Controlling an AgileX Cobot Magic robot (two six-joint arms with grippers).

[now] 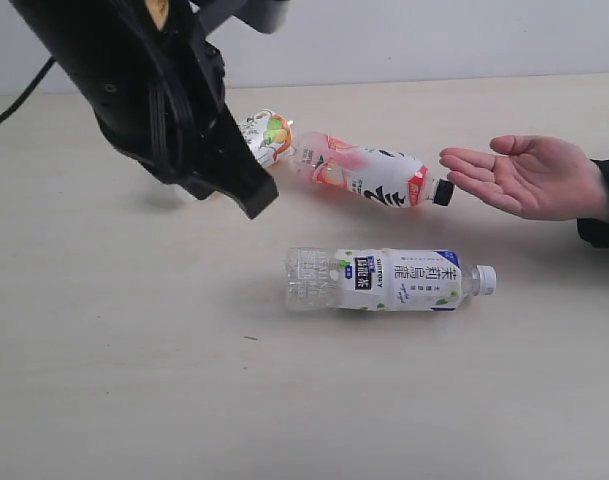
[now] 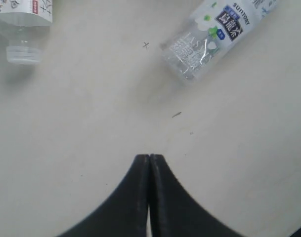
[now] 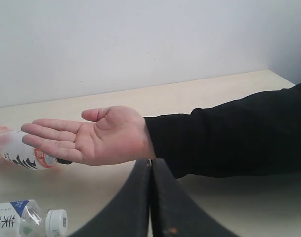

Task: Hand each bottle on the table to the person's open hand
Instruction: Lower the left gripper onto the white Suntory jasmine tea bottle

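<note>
Your black left gripper (image 2: 149, 159) is clenched on nothing, its tips pressed together. It hangs over the pale beige wood-grain table (image 1: 134, 390) and touches no bottle. The black right gripper (image 3: 150, 163) is also closed and empty, and it sits close to the wrist of the person's open hand (image 3: 91, 136). Open the jaws before any pick. My read on handling: the bottles look empty or near empty, so expect them to be light and thin-walled. They should dent easily, slip on the film label and roll if nudged. Take one across the barrel at mid-label, square to its long axis, not at the neck or cap, and squeeze gently. Positions are relative to the hand. The clear plastic bottle with white patterned label and orange (image 1: 266, 135) is farthest from it, partly hidden behind the left arm and closest to your tips in the exterior view. The clear bottle with pink-peach label and black cap (image 1: 369, 172) lies on its side between that one and the hand, cap just beside the fingertips. The clear bottle with white-blue label and white cap (image 1: 384, 280) lies on its side on the camera side of the hand, base toward the left gripper, well apart. The clear bottle (image 2: 21, 24) with white patterned label also shows at the edge of the left wrist view.
</note>
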